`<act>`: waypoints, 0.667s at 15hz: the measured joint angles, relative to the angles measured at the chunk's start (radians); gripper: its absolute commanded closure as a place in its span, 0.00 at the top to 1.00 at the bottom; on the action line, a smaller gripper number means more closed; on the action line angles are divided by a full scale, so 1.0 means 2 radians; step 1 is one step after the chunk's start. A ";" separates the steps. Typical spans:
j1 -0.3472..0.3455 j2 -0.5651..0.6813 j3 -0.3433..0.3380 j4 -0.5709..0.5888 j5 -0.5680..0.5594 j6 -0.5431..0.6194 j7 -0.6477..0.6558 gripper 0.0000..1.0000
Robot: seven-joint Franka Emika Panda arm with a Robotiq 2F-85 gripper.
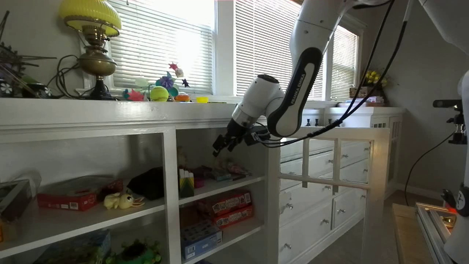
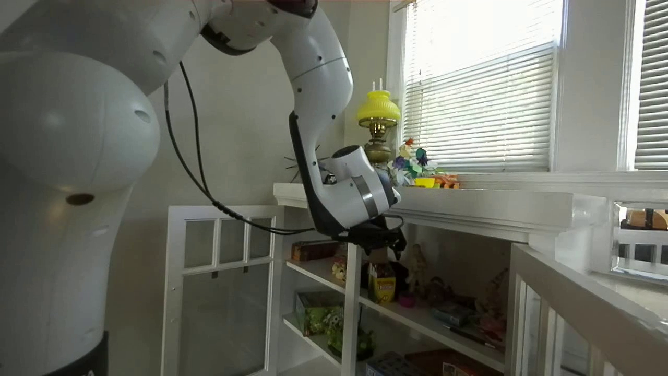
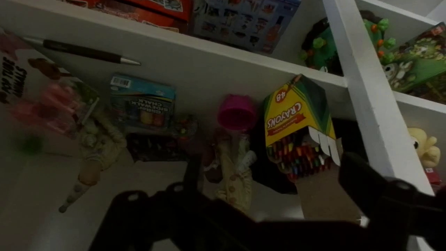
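Note:
My gripper (image 3: 271,169) stands open, its dark fingers spread wide, with nothing held. In an exterior view it hangs at the cabinet's opening (image 1: 221,146), above the upper shelf. Between and beyond the fingers in the wrist view sits an open yellow-and-green crayon box (image 3: 296,111), its crayons showing and its brown flap raised. A cream-clothed doll (image 3: 233,177) is partly covered by the gripper. A magenta cup (image 3: 237,112) stands beside the box. Further left are a sidewalk chalk box (image 3: 143,101), a clown figure (image 3: 99,143), a pink Pop Tube package (image 3: 45,101) and a dark pen (image 3: 85,50).
A white upright divider (image 3: 373,94) borders the crayon box, with a yellow plush toy (image 3: 423,146) past it. Red boxes (image 1: 232,209) and a blue box (image 1: 201,238) lie on the lower shelf. Glazed doors stand open (image 1: 329,165); the cabinet top (image 2: 480,209) overhangs the opening.

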 measured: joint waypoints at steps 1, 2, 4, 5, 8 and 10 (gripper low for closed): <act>0.007 0.014 -0.007 0.011 0.003 0.011 0.000 1.00; 0.013 0.029 -0.013 0.023 0.006 0.020 0.000 1.00; 0.020 0.057 -0.017 0.045 0.014 0.030 0.000 1.00; 0.022 0.070 -0.017 0.055 0.015 0.036 0.000 1.00; 0.040 0.113 -0.036 0.088 0.036 0.070 -0.005 1.00; 0.055 0.137 -0.056 0.108 0.051 0.091 -0.009 1.00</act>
